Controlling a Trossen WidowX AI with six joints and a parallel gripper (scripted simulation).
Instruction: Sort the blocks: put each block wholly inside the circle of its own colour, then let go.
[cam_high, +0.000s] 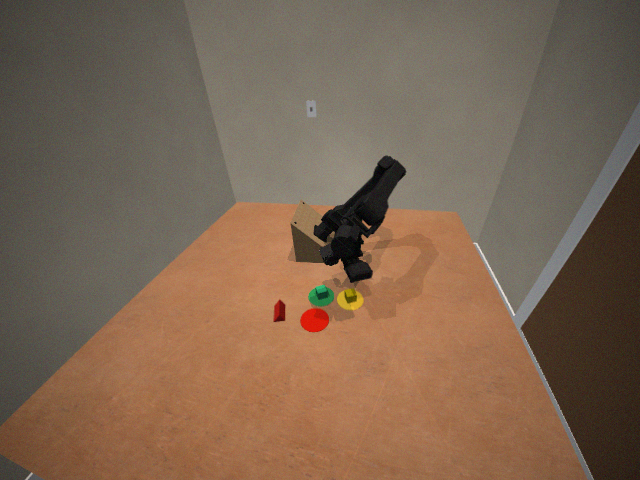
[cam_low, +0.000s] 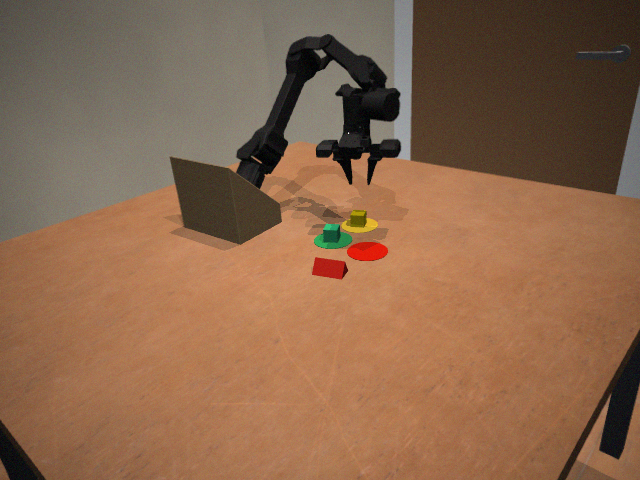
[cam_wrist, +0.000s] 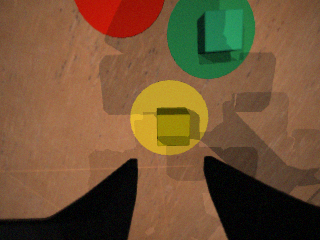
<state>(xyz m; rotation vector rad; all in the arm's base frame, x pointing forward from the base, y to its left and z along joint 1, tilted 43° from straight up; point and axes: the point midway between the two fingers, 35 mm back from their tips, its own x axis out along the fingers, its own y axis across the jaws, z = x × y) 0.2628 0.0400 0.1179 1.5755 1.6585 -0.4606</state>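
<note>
My claw hangs above the worktop, jaws partly open with nothing between them.

Yellow block: small cube, resting inside the yellow circle, directly below my fingertips in the wrist view. Green block: cube, inside the green circle. Both look done.

Red block: low wedge, a triangular prism lying on one long face, ridge uppermost. It sits on the worktop just beside the red circle, outside it. This one remains.

Handling, my judgement: rigid, light, smooth-faced. The sloped sides would likely squeeze out upward under a pinch, so I would rather take it across the two flat triangular end faces, jaws set low near the base. My opening may need widening for that length; I cannot tell from here.

A tan ramp-shaped box stands near my base, well apart from the blocks.
</note>
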